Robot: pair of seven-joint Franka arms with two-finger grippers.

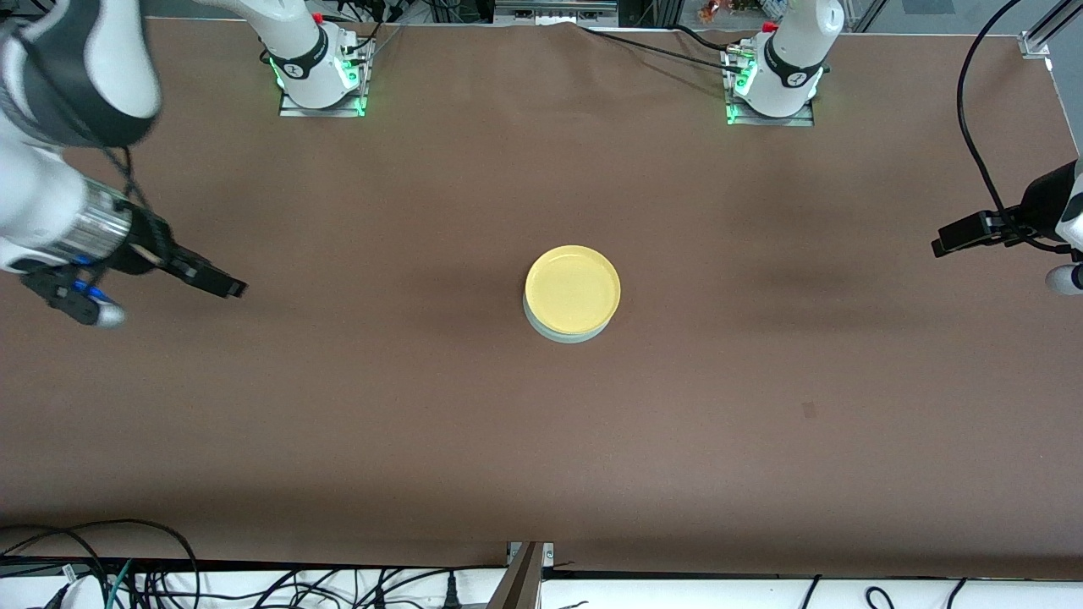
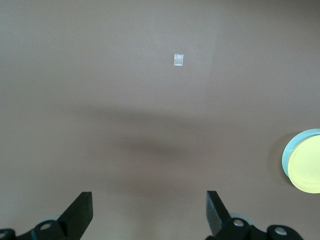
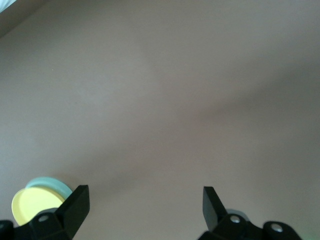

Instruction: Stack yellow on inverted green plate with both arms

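Yellow plate (image 1: 573,288) sits on green plate (image 1: 565,331) mid-table, so stack looks done. Left gripper (image 2: 150,210) & right gripper (image 3: 145,205) both spread wide, empty, up over their table ends. Nothing left afaict.

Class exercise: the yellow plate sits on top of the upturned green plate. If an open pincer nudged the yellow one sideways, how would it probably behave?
The yellow plate looks thin and smooth, so it is probably light and stiff. Resting on the green plate, whose edge shows only on the side nearer the front camera, it would likely slide rather than roll. Sitting slightly off-centre, it might tip off if pushed further.
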